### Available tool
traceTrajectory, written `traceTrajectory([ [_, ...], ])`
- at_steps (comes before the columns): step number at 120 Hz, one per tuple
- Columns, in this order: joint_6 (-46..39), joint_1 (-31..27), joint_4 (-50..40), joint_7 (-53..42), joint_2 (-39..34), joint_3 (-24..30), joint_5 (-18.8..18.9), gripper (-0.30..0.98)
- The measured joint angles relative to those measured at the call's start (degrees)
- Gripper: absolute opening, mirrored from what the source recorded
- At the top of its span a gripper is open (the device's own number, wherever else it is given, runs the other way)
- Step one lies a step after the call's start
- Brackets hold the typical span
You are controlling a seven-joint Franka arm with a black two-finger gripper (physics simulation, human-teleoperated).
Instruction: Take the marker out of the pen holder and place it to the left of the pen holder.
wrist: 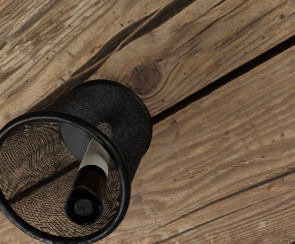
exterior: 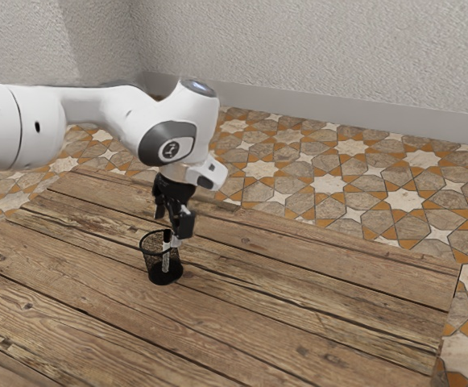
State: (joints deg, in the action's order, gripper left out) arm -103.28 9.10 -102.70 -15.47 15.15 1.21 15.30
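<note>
Marker below my black two-finger gripper point(exterior: 171, 228), cap end up!

Here we are, right above the round black wire-mesh pen holder point(wrist: 126, 178), its open mouth beneath my jaws and its base on the brown plank table point(exterior: 314, 298). My jaws are wide, one finger well apart from the other, nothing gripped. And there's the prize: the white marker with a black cap point(wrist: 85, 203), standing inside the holder, cap towards me, white barrel running down into the mesh!

The whole play turns on this line: the marker lies below my jaws and a touch off to the exterior view's left, its long axis close to upright with a slight lean. The cap looks very near my fingertips, though whether they touch it I can't tell. I judge the call is a small shift to put the cap squarely between the jaws, then down, close and lift along that axis. Danger: a fingertip could catch the rim, or a slanted pull could drag the light holder along!
</note>
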Motion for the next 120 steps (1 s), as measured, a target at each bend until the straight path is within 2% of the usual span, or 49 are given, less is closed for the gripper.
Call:
traceTrajectory([
  [25,-5.83,-0.12,-6.75,-6.06,-2.23,-0.49,2.88,0.69],
  [56,-8.38,0.20,-7.02,-13.70,-3.62,-0.86,3.43,0.69],
  [83,-7.89,-1.65,-6.60,-21.80,-1.74,-1.96,-1.29,0.69],
  [98,-8.89,-1.64,-6.51,-25.46,-1.03,-2.07,-2.20,0.68],
  [120,-10.81,-1.20,-6.54,-29.65,-1.01,-2.08,-2.56,0.57],
])
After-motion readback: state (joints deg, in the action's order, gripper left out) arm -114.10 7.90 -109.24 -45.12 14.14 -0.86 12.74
